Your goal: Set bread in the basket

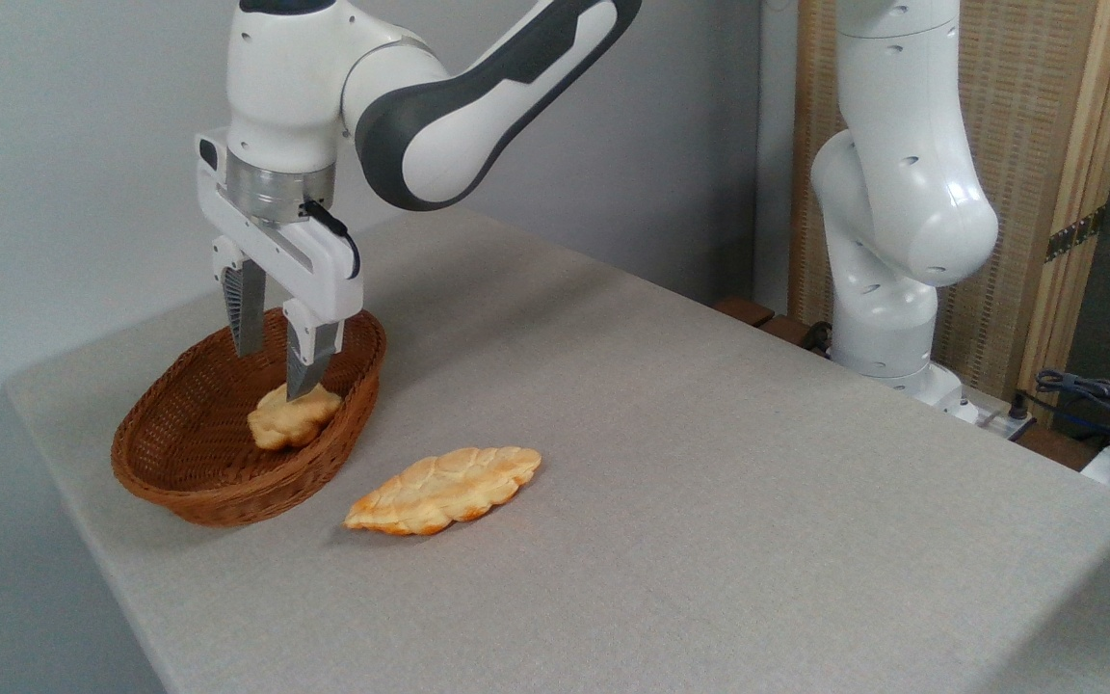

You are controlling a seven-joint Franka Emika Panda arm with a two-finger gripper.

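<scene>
Oval brown woven wicker basket (165,453) at left of the grey table (709,482); small roundish golden-yellow bun with cracked crust (292,416) lies inside it, toward the right wall. White two-finger gripper (271,352) hangs just above, fingers apart, right fingertip near or touching the bun's top, can't tell which. Release step looks done; next move likely calls for a straight lift clear of the rim. Long flat braided bread (444,489) sits on the table, right of the basket.
</scene>
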